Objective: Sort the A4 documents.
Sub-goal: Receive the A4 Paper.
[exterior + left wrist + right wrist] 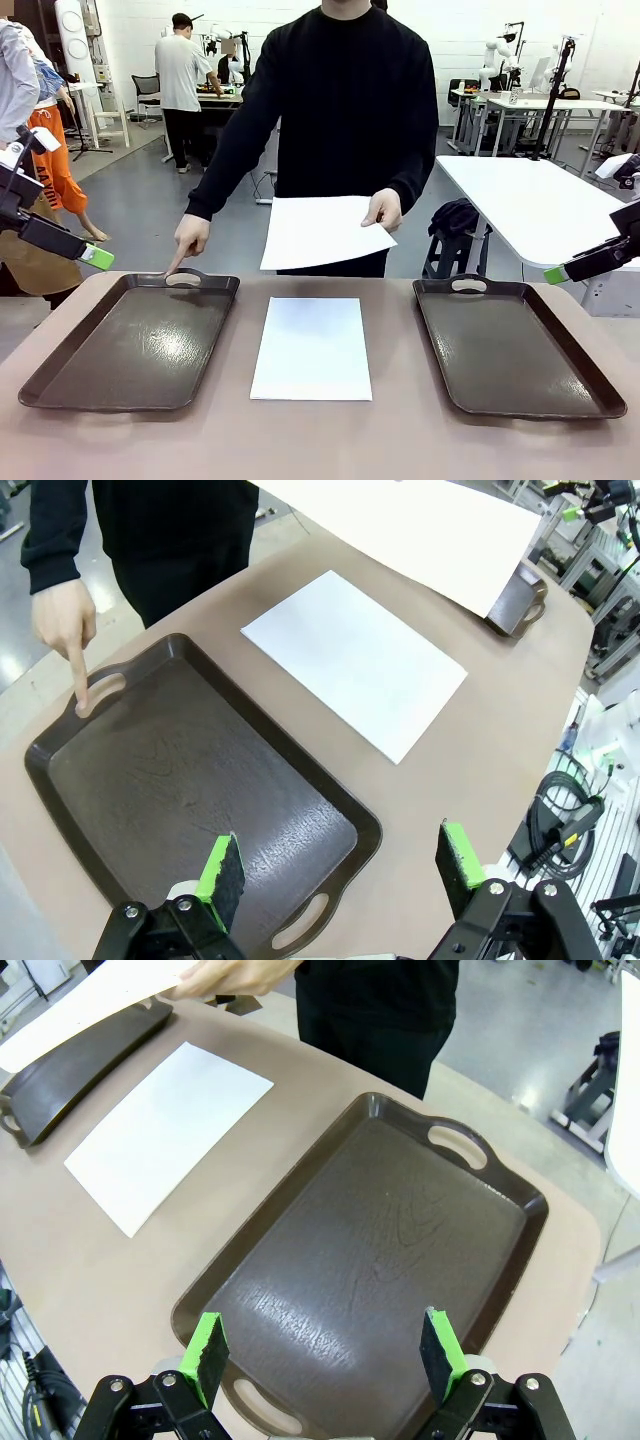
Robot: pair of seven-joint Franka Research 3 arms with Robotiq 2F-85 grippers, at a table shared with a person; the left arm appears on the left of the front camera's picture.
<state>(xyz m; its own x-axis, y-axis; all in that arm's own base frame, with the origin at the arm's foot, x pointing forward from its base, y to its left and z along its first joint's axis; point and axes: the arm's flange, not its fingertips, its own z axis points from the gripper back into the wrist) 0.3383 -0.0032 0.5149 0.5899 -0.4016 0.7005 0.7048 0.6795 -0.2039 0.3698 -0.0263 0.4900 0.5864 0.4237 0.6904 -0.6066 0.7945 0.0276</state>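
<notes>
While both claws hang spread wide with nothing between their green pads, one thin white rectangular A4 paper sheet [312, 348] lies flat on the tan table [320, 445].

Everything below is placed relative to that flat sheet.
- On its robot-left side, near but not touching, is a dark brown handled plastic tray [135, 340].
- A second dark brown handled tray [510, 345] sits on its right side, also apart from it.
- The left gripper [340, 865] hovers over the near end of the left-side tray, off to the side of the sheet and holding nothing.
- The right gripper [325, 1352] hovers over the near end of the right-side tray, also holding nothing.
- A person in a black long-sleeved top stands beyond the sheet's far edge.
- The pointing hand [190, 238] has its index finger down at the far handle slot of the left-side tray.
- The other hand [383, 209] pinches the edge of a second white A4 sheet [322, 232], which is held in the air above and behind the flat one, slightly tilted.
</notes>
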